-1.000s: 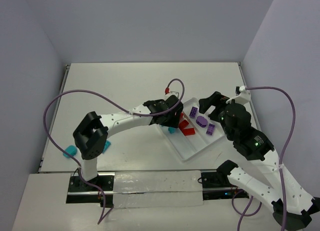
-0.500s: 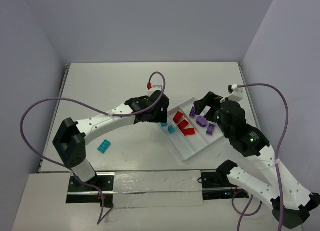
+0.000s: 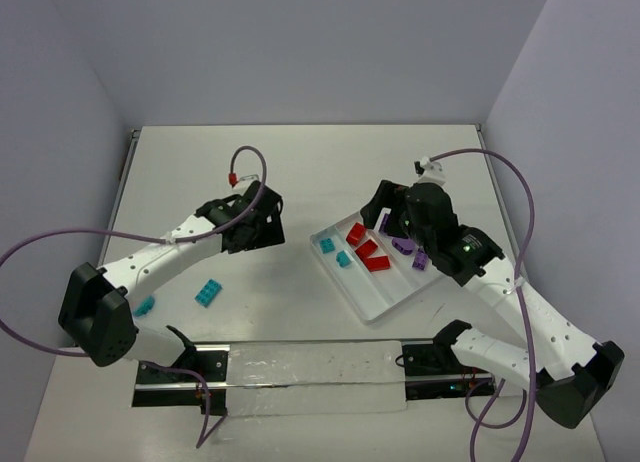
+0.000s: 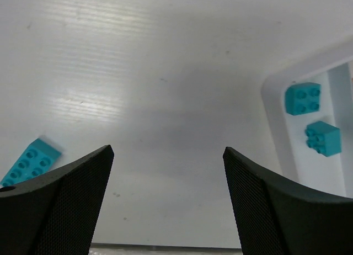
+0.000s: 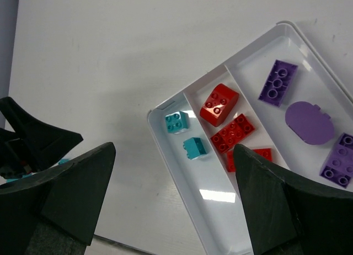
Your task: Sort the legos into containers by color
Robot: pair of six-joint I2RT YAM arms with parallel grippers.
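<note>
Two loose teal legos, long brick (image 3: 208,293) and small brick (image 3: 145,305), sit on table (image 3: 300,172) at 8 o'clock from left gripper (image 3: 265,230). Tray (image 3: 385,287) holds teal pair (image 5: 177,122), reds (image 5: 219,104), purples (image 5: 278,81) in separate compartments. Left claw and right gripper (image 5: 174,150) both spread wide, empty

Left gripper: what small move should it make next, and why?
Probably swing toward the nearer teal brick and lower over it. The left gripper is open and empty, and that brick lies on the table outside the tray.
</note>
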